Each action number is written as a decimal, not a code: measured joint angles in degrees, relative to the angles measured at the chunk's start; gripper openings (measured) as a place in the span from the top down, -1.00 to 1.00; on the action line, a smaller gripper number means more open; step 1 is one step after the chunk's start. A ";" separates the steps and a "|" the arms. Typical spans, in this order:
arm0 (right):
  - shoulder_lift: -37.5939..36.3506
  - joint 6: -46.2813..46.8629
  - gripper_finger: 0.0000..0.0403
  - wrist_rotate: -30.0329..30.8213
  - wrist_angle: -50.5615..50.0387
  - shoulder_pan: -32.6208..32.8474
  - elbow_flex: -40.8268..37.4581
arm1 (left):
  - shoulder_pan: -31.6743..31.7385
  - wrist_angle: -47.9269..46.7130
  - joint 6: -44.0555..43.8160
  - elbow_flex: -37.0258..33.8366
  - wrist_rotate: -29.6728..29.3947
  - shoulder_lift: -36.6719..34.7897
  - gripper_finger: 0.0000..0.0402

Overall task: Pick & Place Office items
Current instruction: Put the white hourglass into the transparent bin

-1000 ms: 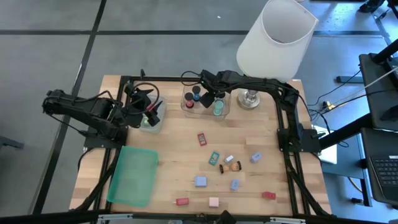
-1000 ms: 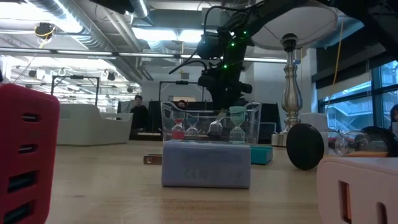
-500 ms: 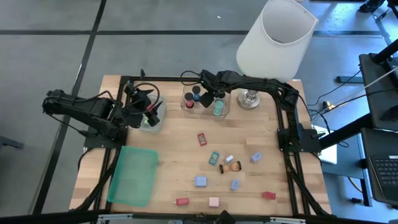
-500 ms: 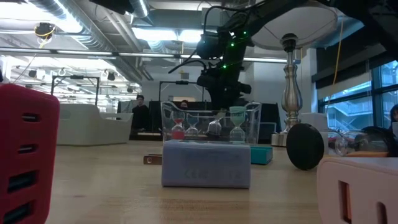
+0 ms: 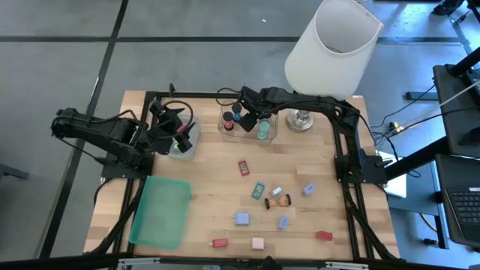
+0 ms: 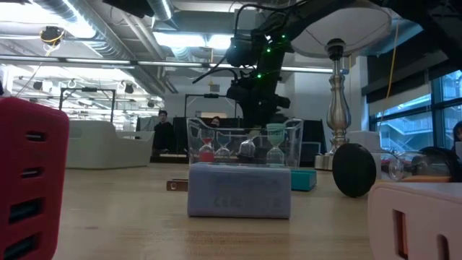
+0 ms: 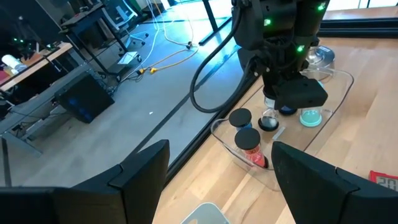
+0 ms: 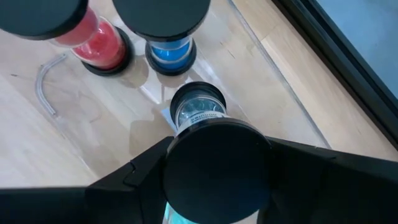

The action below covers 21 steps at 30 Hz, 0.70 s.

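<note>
Slightly shifted left since earlier, right tool (image 5: 248, 120) holds a dark-capped cylinder (image 8: 214, 168) over the far clear tray (image 5: 271, 135). Left tool (image 5: 182, 133) waits left, fingers apart.

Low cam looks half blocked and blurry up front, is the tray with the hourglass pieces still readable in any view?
Low view: the red block and pale block loom soft and oversized at the edges, while the clear tray behind is sharper, backlit by ceiling lights. High view: evenly lit, small. Right wrist view: the dark cap between the right tool's fingers hides much of the tray.
</note>
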 joint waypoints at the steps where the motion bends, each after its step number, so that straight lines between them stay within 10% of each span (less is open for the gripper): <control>1: 0.00 -0.02 -0.10 0.01 -0.01 0.00 0.00 | 0.01 0.00 0.01 0.00 0.00 -0.01 -0.40; 21: 0.04 -0.16 -0.24 0.77 1.04 0.00 0.00 | 0.00 0.01 -0.04 0.00 -0.01 0.01 -0.40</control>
